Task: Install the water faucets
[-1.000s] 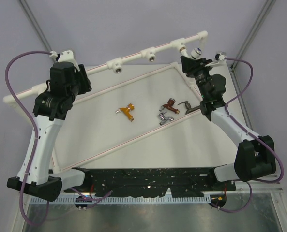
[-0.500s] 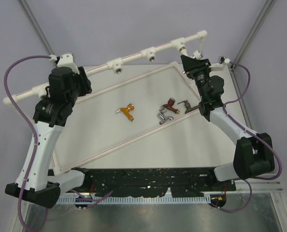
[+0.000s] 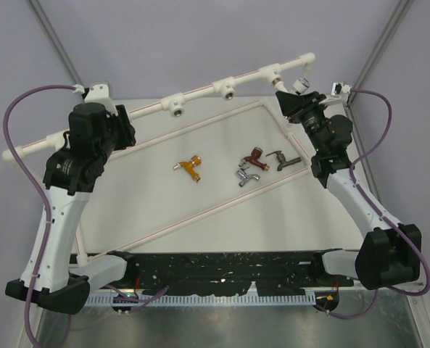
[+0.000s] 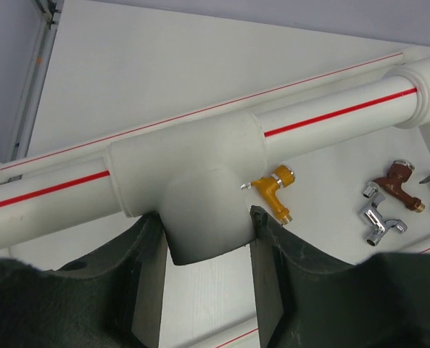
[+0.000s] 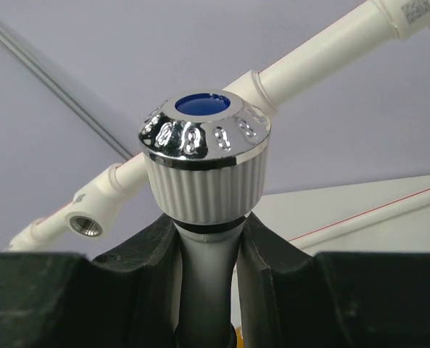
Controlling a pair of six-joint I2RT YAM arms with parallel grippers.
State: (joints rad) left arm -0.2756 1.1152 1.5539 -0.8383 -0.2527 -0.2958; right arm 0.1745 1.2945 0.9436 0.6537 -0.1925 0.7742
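Left tool (image 4: 207, 245) clamps a pipe tee (image 4: 189, 170) near the table's (image 3: 149, 199) far left corner. Right tool (image 5: 204, 243) pinches the white faucet (image 5: 204, 170) at the far right corner. Other faucets (image 3: 246, 176) lie mid-table.

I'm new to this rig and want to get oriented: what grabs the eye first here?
The right hand clamps the white faucet, chrome cap with blue centre, near the far right end of the pipe frame. The left hand grips a tee on the frame's left. The orange-gold faucet, copper-brown faucet, chrome faucet and dark faucet lie loose in the middle.
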